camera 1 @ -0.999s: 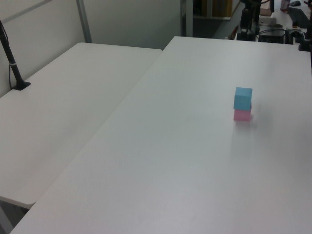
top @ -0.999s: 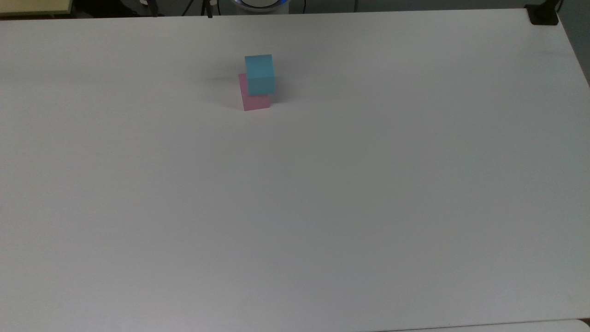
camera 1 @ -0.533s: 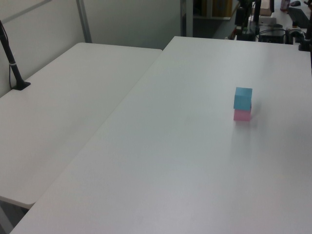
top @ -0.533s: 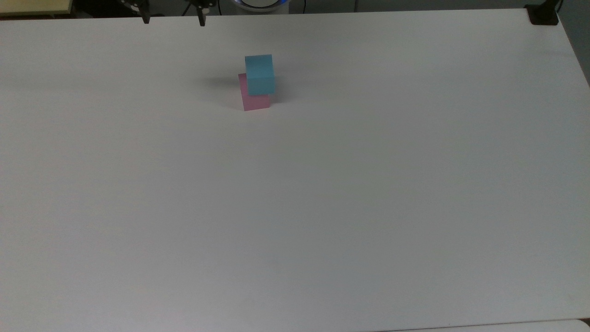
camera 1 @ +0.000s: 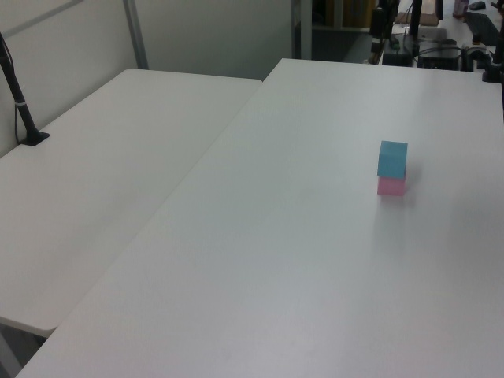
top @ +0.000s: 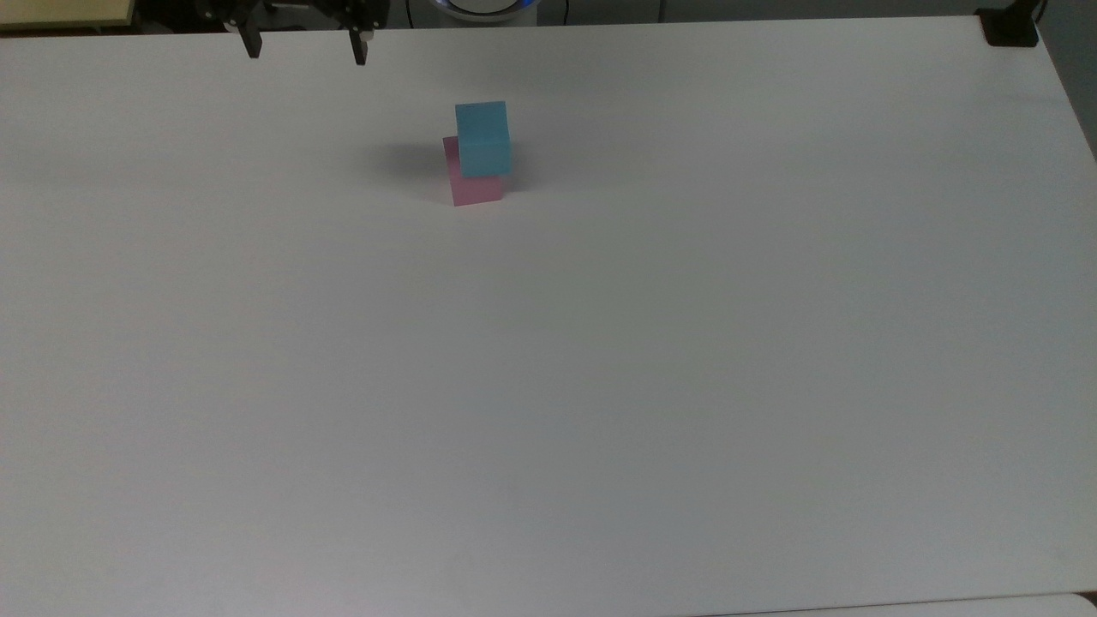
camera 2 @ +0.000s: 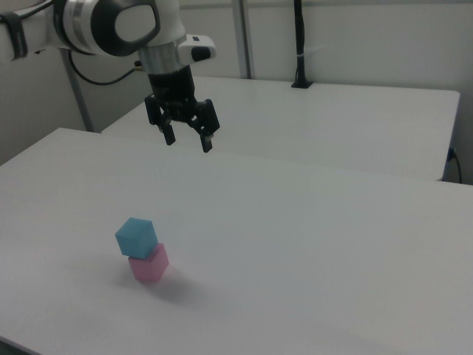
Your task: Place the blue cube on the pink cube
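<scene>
The blue cube (top: pixel 482 137) (camera 1: pixel 392 158) (camera 2: pixel 137 236) rests on top of the pink cube (top: pixel 474 187) (camera 1: pixel 391 187) (camera 2: pixel 150 263), turned a little and slightly offset, on the white table (top: pixel 600 360). My gripper (top: pixel 305 53) (camera 2: pixel 188 140) hangs open and empty high above the table. It sits near the far edge at the top view's upper left, well away from the stack. In the right view it is above and behind the cubes.
A second white table (camera 1: pixel 94 181) (camera 2: pixel 332 118) adjoins this one. A black post (camera 1: pixel 20 102) (camera 2: pixel 299 44) stands on it. A black clamp (top: pixel 1010 27) sits at the table's far right corner in the top view.
The gripper's fingertips have come further into the top view at the upper left, moving toward the near side. The cube stack has not moved.
</scene>
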